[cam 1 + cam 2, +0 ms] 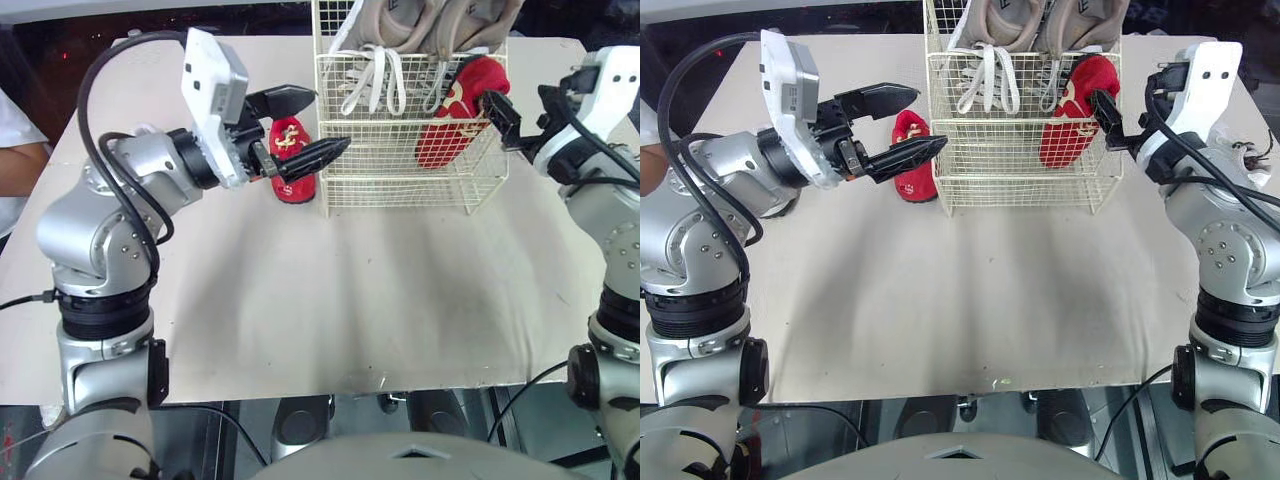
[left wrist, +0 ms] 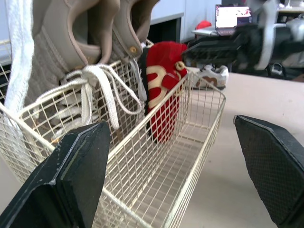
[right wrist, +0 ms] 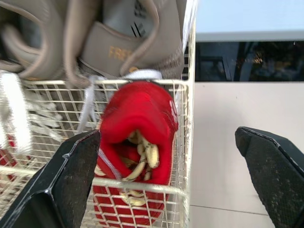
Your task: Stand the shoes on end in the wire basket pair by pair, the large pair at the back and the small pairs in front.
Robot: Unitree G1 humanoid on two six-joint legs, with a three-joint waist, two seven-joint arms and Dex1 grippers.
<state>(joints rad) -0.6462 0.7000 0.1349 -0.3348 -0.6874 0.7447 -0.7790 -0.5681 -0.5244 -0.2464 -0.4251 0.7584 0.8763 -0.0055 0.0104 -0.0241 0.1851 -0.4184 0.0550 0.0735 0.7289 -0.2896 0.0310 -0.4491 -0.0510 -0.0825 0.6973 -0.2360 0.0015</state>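
A cream wire basket [image 1: 400, 185] stands at the table's far middle. Two large beige sneakers [image 1: 420, 25] stand on end along its back, laces hanging. One small red shoe [image 1: 455, 115] stands on end at the right end of the middle row, its gold-trimmed opening facing up [image 3: 137, 142]. A second red shoe [image 1: 292, 170] stands on the table just outside the basket's left wall. My left gripper [image 1: 310, 125] hovers open over that outer shoe with nothing between its fingers [image 2: 71, 175]. My right gripper [image 1: 1125, 110] is open beside the basket's right wall, one fingertip close to the inner red shoe's top.
A beige cloth-covered table [image 1: 380, 300] stretches toward me in front of the basket. A person's white sleeve [image 1: 15, 140] shows at the left edge. The table's far edge runs just behind the basket.
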